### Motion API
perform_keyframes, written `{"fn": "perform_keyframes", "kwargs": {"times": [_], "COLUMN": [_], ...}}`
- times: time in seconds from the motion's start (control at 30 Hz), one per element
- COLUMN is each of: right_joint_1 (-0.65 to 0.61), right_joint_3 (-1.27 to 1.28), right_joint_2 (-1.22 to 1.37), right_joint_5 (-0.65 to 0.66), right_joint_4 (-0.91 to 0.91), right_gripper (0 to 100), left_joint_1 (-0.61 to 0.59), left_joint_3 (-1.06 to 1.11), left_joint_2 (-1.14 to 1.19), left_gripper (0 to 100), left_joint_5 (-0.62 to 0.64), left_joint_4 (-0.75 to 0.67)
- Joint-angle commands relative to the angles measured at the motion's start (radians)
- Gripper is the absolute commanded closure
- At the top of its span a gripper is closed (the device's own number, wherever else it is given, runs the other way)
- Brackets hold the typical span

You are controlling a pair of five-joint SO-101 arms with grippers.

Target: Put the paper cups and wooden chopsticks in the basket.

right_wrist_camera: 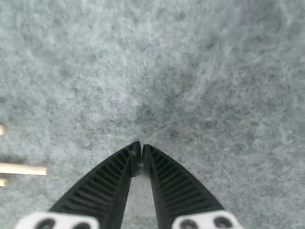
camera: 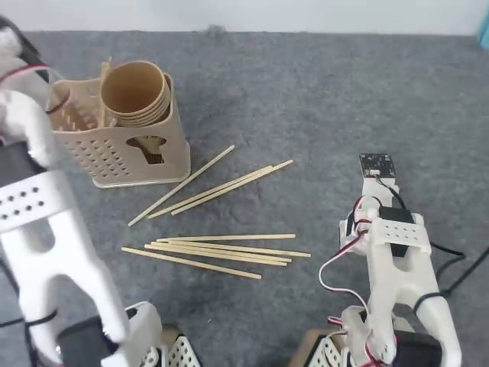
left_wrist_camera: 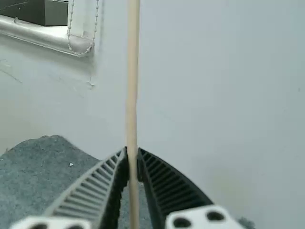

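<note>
1. Left gripper (left_wrist_camera: 132, 153) pinches one chopstick (left_wrist_camera: 132, 71) tight, standing straight up, seen from its wrist.
2. Right gripper (right_wrist_camera: 139, 145) is squeezed closed on nothing, above grey carpet (right_wrist_camera: 200, 67).
3. From high up, basket (camera: 107, 157) holds stacked paper cups (camera: 136, 92); loose chopsticks (camera: 221, 251) lie beside it.

Left gripper (left_wrist_camera: 132, 153): black ribbed fingers (left_wrist_camera: 95, 191) pinched on a slim pale wooden chopstick (left_wrist_camera: 132, 71), which runs straight out past the tips. Grey felt table cover (left_wrist_camera: 38, 162) below, its far edge meeting a plain white wall (left_wrist_camera: 214, 86). White ledge (left_wrist_camera: 33, 33) with looped bead cord (left_wrist_camera: 83, 43).
</note>
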Motion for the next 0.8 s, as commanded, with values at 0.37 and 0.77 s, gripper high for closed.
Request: {"fn": "perform_keyframes", "kwargs": {"times": [0.37,0.77], "right_joint_1": [0.002,0.002], "right_joint_3": [-0.009,-0.008], "right_joint_2": [-0.044,-0.044], "right_joint_5": [0.011,0.011], "right_joint_4": [-0.015,-0.015], "right_gripper": [98.0,98.0], "left_joint_1": [0.000,-0.005], "left_joint_3": [0.575,0.562], "left_joint_2": [-0.138,-0.198], "left_gripper": [99,82], "left_joint_5": [0.011,-0.166], "left_joint_4": [-0.667,-0.433]}}
